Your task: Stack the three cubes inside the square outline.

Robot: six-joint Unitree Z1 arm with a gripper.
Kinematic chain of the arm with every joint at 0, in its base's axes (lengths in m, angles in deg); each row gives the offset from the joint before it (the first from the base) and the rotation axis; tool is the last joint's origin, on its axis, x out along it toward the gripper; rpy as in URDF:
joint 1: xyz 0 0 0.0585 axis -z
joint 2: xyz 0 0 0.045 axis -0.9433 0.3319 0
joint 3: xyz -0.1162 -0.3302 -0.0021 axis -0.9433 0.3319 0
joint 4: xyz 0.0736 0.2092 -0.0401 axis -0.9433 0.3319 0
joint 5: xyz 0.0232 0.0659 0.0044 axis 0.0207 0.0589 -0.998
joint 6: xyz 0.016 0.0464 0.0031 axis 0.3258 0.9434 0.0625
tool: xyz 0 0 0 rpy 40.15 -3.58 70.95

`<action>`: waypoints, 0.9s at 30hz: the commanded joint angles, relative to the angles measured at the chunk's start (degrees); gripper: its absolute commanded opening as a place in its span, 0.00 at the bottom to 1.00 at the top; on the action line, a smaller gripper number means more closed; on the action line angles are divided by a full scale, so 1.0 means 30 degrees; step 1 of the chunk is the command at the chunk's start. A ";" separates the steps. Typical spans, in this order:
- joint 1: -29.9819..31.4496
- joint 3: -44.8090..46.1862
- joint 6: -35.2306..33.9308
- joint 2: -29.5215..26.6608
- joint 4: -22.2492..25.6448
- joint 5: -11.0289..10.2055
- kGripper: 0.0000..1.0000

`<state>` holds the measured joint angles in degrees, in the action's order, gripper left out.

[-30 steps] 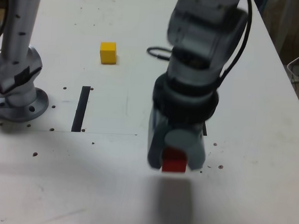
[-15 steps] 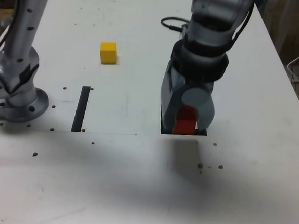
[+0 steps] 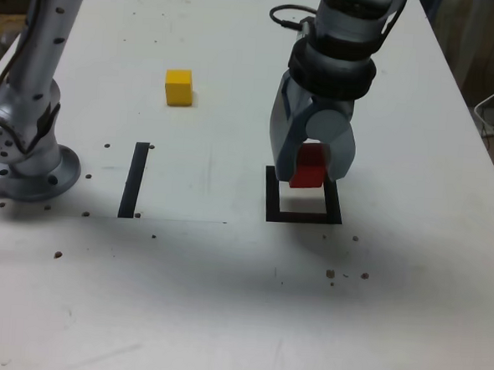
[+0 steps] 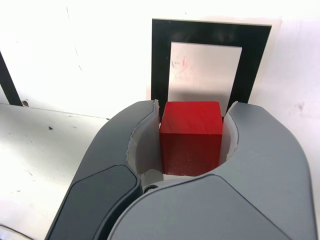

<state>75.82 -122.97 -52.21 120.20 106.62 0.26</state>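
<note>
Across the white tabletop [image 3: 223, 301] run scattered dark specks and a straight black tape strip [image 3: 134, 180]. Above the square black tape outline [image 3: 302, 217], the gripper [image 3: 313, 168] has its fingers closed on the red cube [image 3: 308, 168]. The yellow cube [image 3: 178, 88] sits apart on the tabletop, toward the exterior view's left, beyond the strip. No readable writing or brand shows.
</note>
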 commanded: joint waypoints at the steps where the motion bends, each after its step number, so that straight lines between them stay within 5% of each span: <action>1: -0.0102 0.0095 0.0175 -0.0103 -0.0028 0.0068 0.24; 27: -0.1148 0.1626 0.2255 0.0940 -0.2171 0.0784 0.25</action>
<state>72.50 -118.28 -45.61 122.87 100.25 2.44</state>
